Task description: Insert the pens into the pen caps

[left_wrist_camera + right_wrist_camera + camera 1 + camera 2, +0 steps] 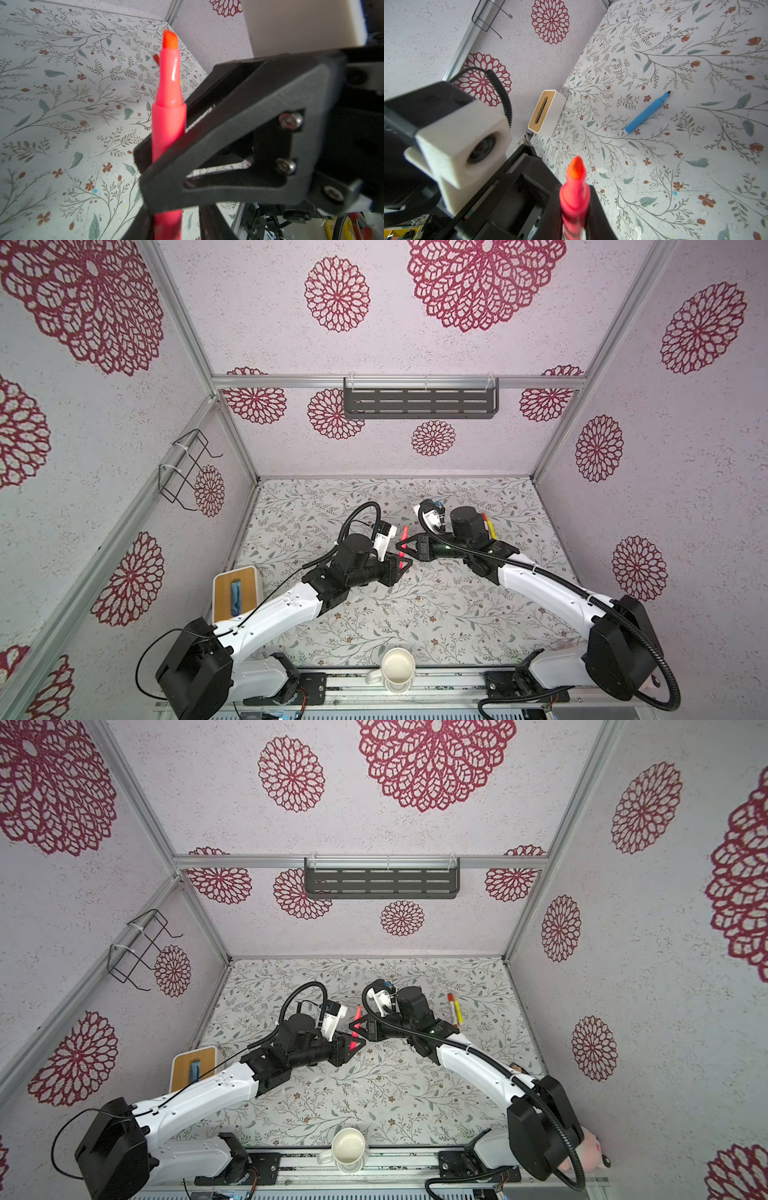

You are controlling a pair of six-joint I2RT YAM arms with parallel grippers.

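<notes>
The floral table (415, 614) has both arms meeting near its centre. My right gripper (401, 546) is clamped tight on the pink pen (168, 128). The left gripper (402, 566), at its 6 o'clock, surrounds the pen's lower end, and I can't tell whether it grips. The tip (577, 166) is bare. I'd confirm one firm hold before loosening the other.

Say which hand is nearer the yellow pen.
Right. In a top view the right hand is mid-table, sideways from the yellow pen; the left hand lies just beyond it, farther off.
</notes>
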